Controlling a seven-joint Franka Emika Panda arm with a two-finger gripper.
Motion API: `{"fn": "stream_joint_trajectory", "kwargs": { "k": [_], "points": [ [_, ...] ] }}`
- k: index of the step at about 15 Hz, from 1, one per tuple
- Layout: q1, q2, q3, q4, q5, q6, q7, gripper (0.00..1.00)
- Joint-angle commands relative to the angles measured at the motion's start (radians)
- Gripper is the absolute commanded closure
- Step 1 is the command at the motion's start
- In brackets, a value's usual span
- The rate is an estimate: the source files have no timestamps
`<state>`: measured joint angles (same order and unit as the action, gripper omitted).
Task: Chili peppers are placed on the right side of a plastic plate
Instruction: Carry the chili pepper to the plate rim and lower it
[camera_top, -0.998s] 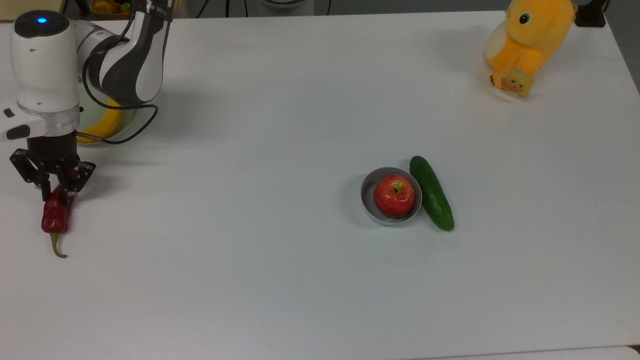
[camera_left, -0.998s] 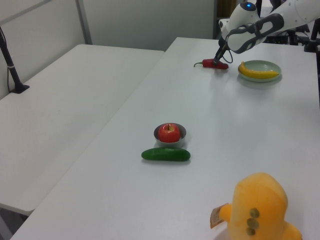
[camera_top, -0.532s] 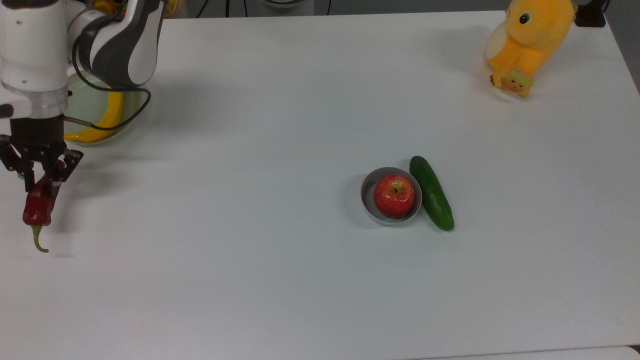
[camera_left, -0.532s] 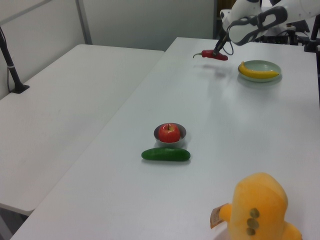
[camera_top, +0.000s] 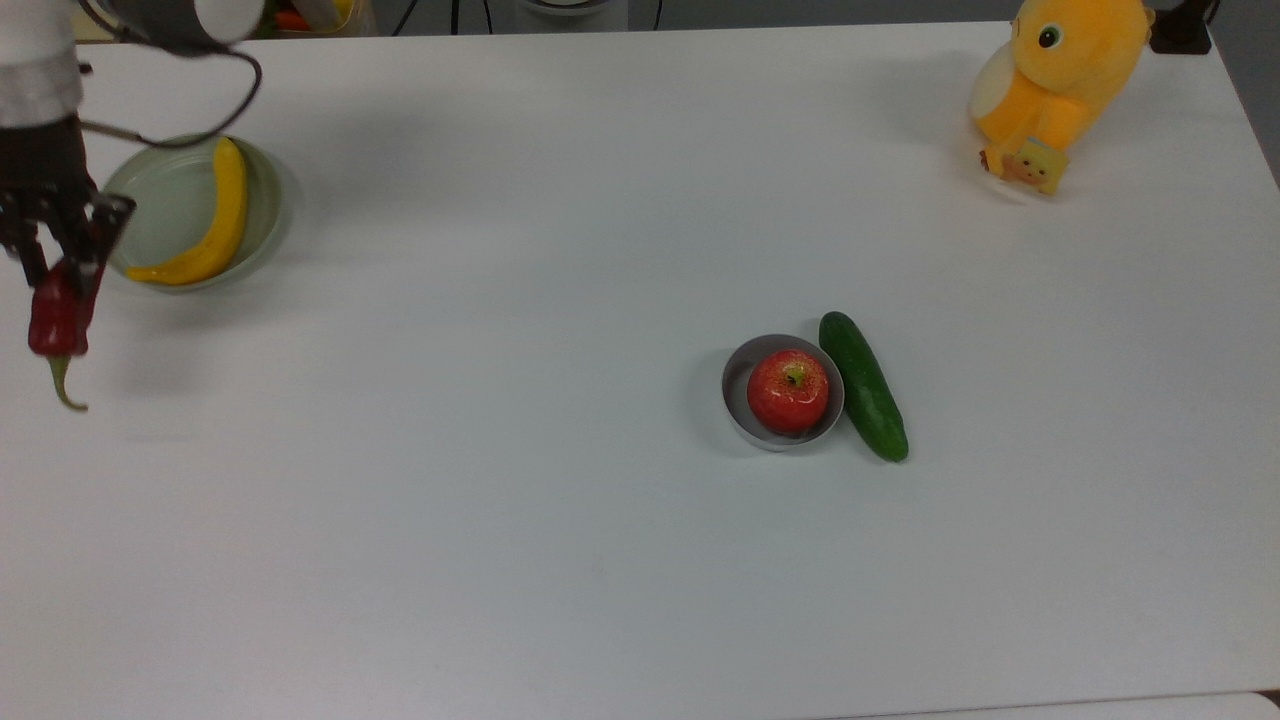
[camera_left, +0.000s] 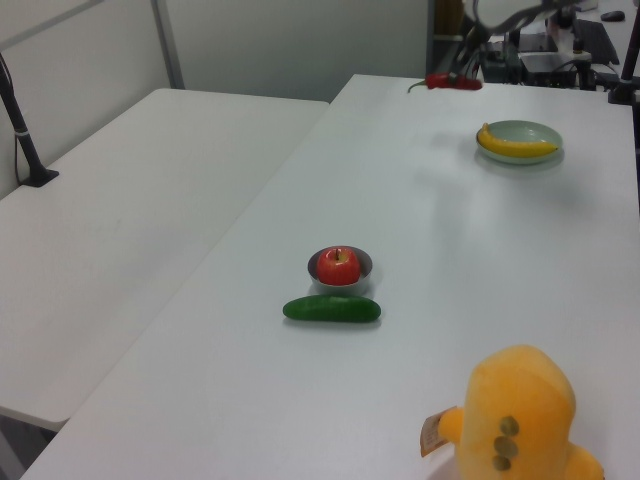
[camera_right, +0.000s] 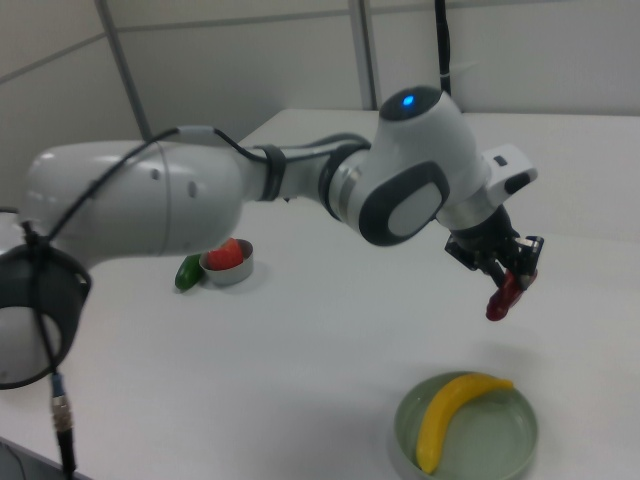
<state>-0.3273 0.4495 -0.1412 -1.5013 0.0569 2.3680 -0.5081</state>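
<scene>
1. At the top view's left edge the gripper (camera_top: 55, 262) has its jaws closed on the upper end of the chili pepper (camera_top: 55, 320), whose green stem points toward the bottom of the picture.
2. Just to its right, the plastic plate (camera_top: 160, 195) holds a banana (camera_top: 205, 235).
3. Well apart on the white desk (camera_top: 560, 500), a small bowl (camera_top: 738, 385) holds an apple (camera_top: 787, 391), touching a cucumber (camera_top: 863, 386).
4. A yellow plush toy (camera_top: 1060, 80) sits at the top right corner.

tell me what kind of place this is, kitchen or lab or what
Most likely a robotics lab, not a kitchen: a robot arm's gripper holds a chili over a bare white table, with a plush toy and office-style partition walls behind.
</scene>
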Motion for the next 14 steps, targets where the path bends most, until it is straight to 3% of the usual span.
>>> {"fn": "stream_joint_trajectory", "kwargs": {
  "k": [1, 9, 14],
  "points": [
    [-0.071, -0.104, 0.0, -0.059, 0.021, -0.13, -0.2, 0.96],
    [-0.228, -0.115, 0.0, -0.095, 0.026, -0.174, -0.484, 0.96],
    [-0.274, -0.106, 0.002, -0.17, 0.029, -0.107, -0.641, 0.96]
  ]
}}
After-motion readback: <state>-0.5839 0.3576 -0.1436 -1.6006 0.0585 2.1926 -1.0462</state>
